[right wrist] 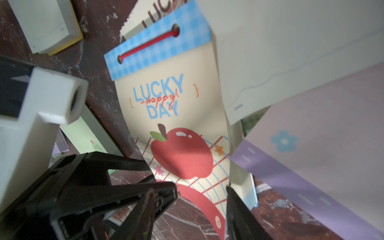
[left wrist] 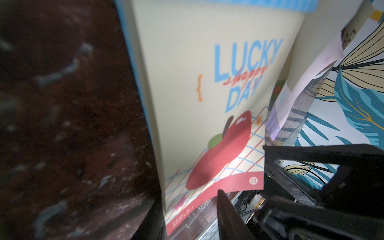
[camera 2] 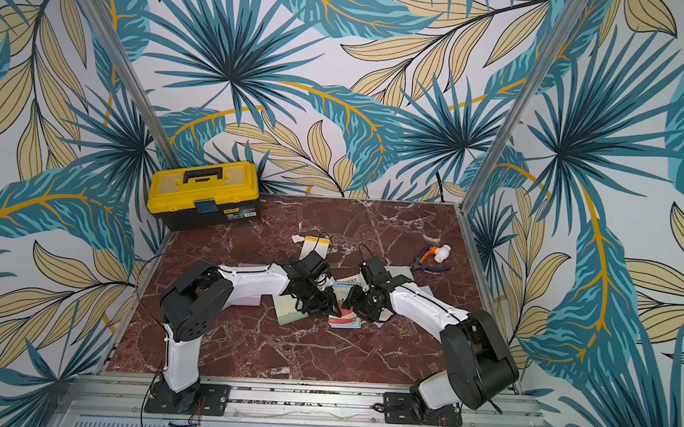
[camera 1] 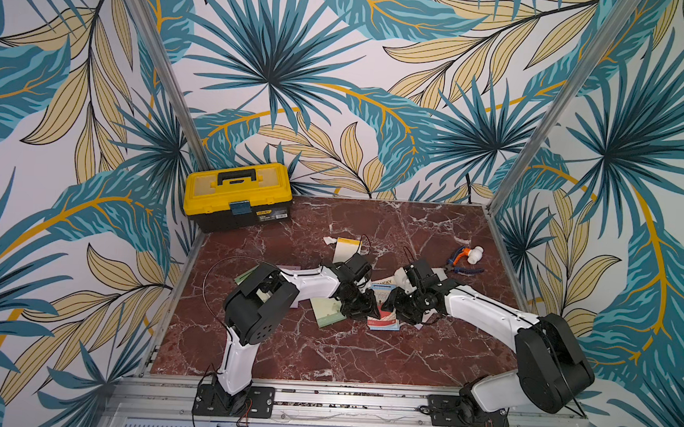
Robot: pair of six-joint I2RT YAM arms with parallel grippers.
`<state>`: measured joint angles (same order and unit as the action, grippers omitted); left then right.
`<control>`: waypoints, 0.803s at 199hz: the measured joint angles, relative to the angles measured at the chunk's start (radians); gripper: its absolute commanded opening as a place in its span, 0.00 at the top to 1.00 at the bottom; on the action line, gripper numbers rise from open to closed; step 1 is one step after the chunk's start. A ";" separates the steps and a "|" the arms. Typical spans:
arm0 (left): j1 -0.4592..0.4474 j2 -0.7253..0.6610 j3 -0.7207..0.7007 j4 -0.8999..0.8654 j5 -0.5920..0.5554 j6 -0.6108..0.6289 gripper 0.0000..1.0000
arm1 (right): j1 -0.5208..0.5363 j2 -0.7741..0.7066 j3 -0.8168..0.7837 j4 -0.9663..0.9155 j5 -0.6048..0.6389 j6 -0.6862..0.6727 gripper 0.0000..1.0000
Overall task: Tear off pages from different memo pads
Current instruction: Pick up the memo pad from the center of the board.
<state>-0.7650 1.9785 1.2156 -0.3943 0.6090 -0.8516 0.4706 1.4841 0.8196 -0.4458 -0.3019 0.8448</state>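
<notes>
marble, memo pad cord right-wrist only

surface: red marble table | on it: yellow toolbox, green pad, apple pad, white pad, pliers

In both top views the left arm rises from its base at the lower left of the frame, folds at the elbow and reaches toward the centre. The right arm does likewise from the lower right. The left gripper and right gripper face each other at mid-frame, tips almost meeting. Each wrist view shows its jaws parted.
</notes>
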 measured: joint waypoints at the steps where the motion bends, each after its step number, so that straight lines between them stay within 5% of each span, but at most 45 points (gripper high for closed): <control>1: 0.000 0.000 0.000 0.000 0.000 0.000 0.59 | 0.000 0.000 0.000 0.000 0.000 0.000 0.48; 80: 0.000 -0.006 0.000 -0.024 -0.006 0.015 0.59 | 0.001 0.027 0.019 -0.011 -0.015 -0.007 0.41; 160: 0.000 -0.014 0.000 -0.042 -0.019 0.019 0.59 | 0.002 0.014 0.021 -0.010 -0.033 0.001 0.46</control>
<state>-0.7650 1.9648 1.2156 -0.4358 0.5903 -0.8322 0.4728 1.4986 0.8406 -0.4553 -0.3351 0.8455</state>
